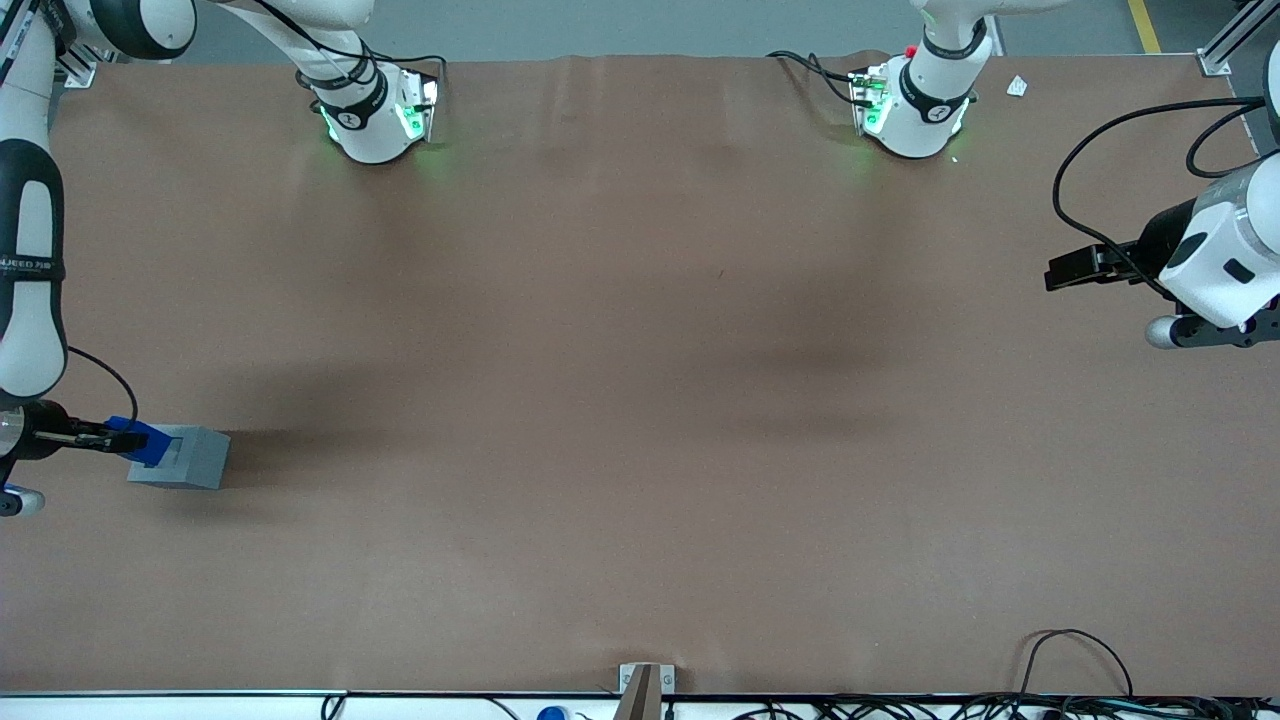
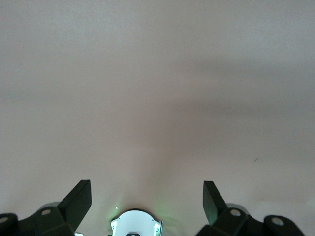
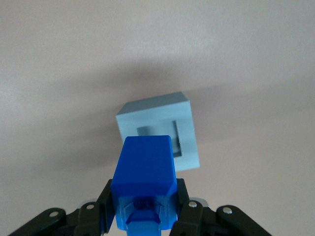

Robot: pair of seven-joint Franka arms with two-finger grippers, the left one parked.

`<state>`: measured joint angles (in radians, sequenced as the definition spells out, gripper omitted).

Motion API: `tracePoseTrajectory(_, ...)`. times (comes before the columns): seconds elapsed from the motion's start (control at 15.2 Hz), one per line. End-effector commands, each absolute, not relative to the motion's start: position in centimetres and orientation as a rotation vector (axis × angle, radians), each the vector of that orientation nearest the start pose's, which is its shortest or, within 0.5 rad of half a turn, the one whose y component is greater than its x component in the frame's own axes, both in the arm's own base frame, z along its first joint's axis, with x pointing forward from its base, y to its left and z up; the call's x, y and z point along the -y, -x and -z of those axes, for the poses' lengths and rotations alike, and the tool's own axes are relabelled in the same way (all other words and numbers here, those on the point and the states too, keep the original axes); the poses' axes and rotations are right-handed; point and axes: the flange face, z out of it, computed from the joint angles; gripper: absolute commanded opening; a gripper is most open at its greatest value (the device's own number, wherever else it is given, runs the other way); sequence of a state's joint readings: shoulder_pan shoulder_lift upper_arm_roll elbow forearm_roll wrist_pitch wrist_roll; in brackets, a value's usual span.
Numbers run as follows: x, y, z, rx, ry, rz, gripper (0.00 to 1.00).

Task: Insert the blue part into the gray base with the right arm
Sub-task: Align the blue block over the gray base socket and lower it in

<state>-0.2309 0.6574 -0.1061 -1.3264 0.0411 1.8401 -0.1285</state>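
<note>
Right wrist view | pincer [image 3: 143, 209] pinching blue part [image 3: 144, 172] above gray base [image 3: 160, 130] | I'd square it over the recess (partly hidden), then lower slowly.

blue part [image 3: 146, 164] (held) above gray base [image 3: 187, 129]

We saw that the blue part [image 3: 143, 179] looked like smooth, slightly glossy plastic, clamped in the matt black gripper [image 3: 142, 209]. The gray base [image 3: 158, 129] appeared matt plastic too. The brown table covering [image 1: 640, 400] looked dull and paper-like, faintly creased.
</note>
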Motion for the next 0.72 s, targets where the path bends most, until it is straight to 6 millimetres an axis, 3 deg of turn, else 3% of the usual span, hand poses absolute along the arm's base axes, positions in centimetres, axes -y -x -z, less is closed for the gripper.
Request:
tracePoseTrajectory(0.0,23.3,-68.4,-33.3,-0.262,3.112,-0.187,0.00)
tracePoseTrajectory(0.66,23.4,-68.2,-31.3,-0.156,3.106,-0.232,0.00)
